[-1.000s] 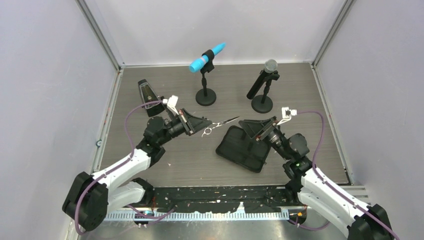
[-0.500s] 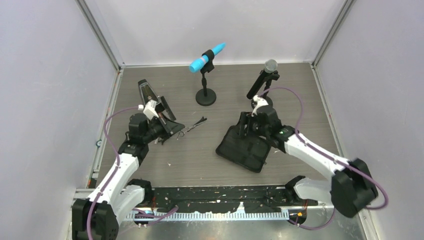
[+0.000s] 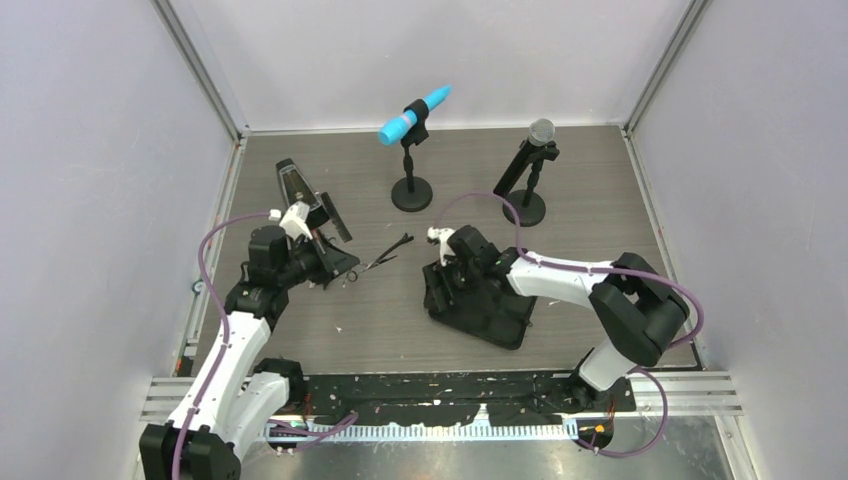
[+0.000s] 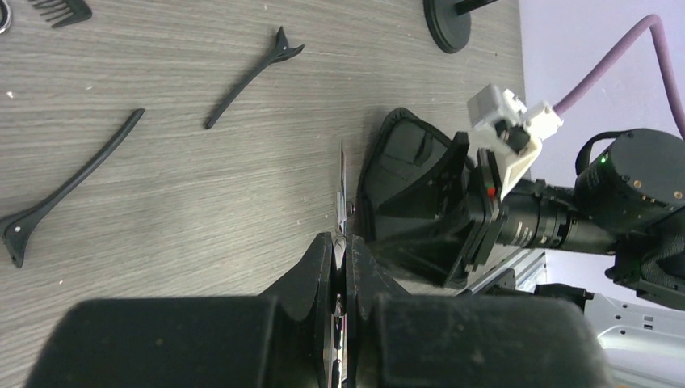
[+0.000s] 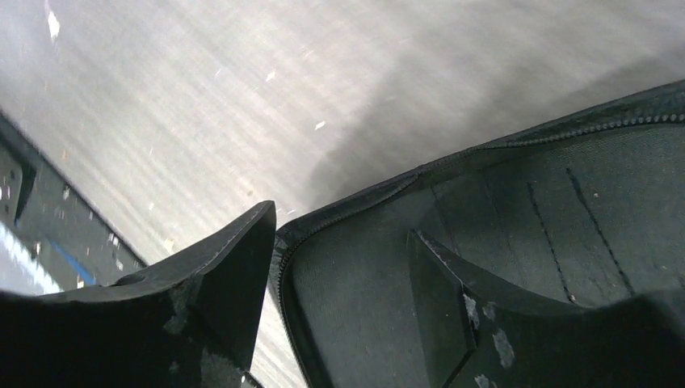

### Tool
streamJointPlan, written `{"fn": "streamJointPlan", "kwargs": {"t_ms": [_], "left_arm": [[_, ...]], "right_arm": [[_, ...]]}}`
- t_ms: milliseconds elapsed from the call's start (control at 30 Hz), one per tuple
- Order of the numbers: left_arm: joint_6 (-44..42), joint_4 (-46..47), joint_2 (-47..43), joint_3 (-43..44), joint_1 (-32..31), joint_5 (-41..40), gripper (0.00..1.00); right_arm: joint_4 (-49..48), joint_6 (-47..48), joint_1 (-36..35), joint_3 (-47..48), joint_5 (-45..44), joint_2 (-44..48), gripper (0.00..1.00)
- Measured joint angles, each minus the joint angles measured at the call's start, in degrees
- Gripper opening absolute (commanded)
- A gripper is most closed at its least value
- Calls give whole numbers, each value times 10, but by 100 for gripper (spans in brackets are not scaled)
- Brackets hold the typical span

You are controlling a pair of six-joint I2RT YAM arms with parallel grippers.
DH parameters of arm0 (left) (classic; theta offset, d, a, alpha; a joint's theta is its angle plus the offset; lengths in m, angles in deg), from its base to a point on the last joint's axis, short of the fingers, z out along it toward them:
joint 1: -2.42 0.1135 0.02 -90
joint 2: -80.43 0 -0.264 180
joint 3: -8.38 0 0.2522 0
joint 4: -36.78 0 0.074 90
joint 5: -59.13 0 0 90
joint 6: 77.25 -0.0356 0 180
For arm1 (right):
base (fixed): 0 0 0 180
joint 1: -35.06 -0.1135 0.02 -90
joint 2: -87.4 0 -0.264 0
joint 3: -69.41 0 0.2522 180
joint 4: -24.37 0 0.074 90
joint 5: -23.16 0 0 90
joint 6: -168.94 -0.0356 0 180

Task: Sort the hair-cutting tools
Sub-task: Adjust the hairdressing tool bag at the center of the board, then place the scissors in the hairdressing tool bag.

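My left gripper [image 3: 345,268] [image 4: 341,250] is shut on a pair of silver scissors [image 4: 342,190], the blade sticking out past the fingertips well above the table [image 3: 368,266]. Two thin black hair clips [image 4: 250,77] [image 4: 69,182] lie on the table beyond it; one also shows in the top view [image 3: 397,244]. The black comb [image 3: 335,216] [image 4: 63,10] lies beside the metronome. My right gripper [image 3: 443,272] [image 5: 339,259] is open and straddles the zip edge of the black fabric case [image 3: 495,305] [image 5: 525,210], one finger over the table and one over the case. A second pair of scissors is not clearly visible.
The black metronome [image 3: 292,183] stands at the far left. A blue microphone on a stand [image 3: 412,112] and a grey microphone on a stand [image 3: 528,170] stand at the back. Aluminium frame rails and white walls enclose the table.
My right gripper has swung left from the case's far side to its left edge, and the case has shifted slightly. My left gripper drew back left with the scissors, then held still.
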Motion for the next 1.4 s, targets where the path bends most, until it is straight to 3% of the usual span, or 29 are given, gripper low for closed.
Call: {"fn": "streamJointPlan", "kwargs": {"t_ms": [433,700,900,1033,1200,1300,1400], "left_arm": [[-10,-26,-2,0,3,7,0],[-13,-28,-16,0,3,18,0],[-15,-32,-17,0,3,25,0],[-14,-29,-7,0,3,38,0],[-8,-10,24,0,-28,43,0],[2,8,50,0,-65,42,0],[22,46,84,-1,-88,42,0]], "right_arm": [[24,114,-130,1,143,-10,65],[59,131,-131,1,116,90,66],[72,96,-56,-10,25,222,70],[86,68,48,-42,-37,287,71],[101,38,161,-101,-97,287,71],[104,25,188,-128,-108,266,69],[100,13,207,-143,-108,235,61]]}}
